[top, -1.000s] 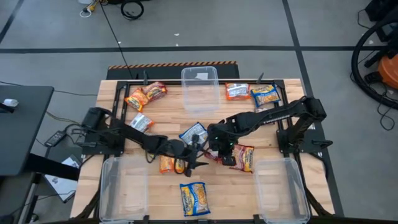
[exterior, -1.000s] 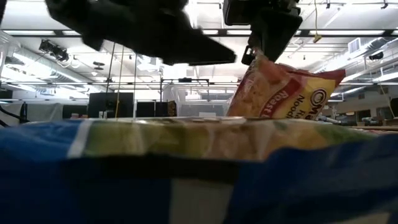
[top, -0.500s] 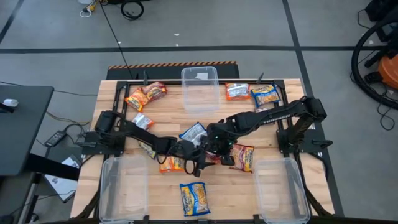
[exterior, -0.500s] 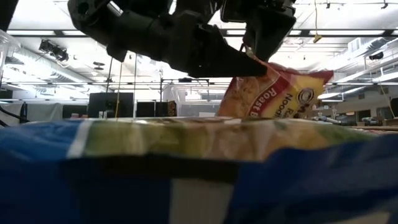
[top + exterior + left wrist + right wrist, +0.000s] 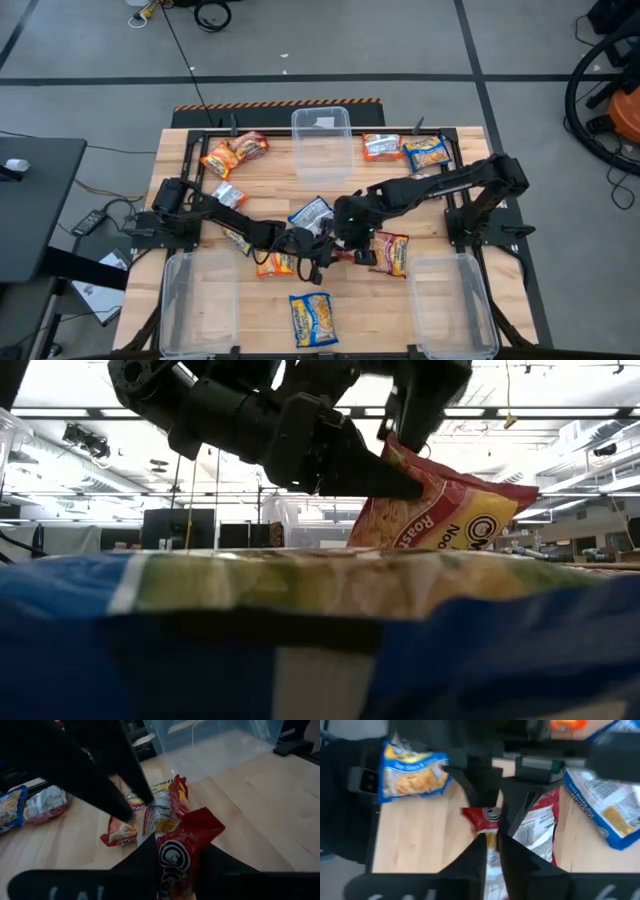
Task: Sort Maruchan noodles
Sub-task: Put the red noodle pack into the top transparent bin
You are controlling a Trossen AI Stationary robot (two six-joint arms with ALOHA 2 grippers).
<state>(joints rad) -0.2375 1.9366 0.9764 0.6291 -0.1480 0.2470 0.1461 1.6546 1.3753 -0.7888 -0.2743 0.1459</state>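
Sorting has barely begun: all three clear bins look empty, and packets lie scattered over the table, with orange ones at the far left, a blue one at the near edge and others far right. Mid-table, both arms meet over one red packet, lifted off the wood. The left gripper has its fingers pinched on one red end. The right gripper has just opened and is lifting away from the other end, so the packet hangs from the left gripper alone, just handed over by the look of it.
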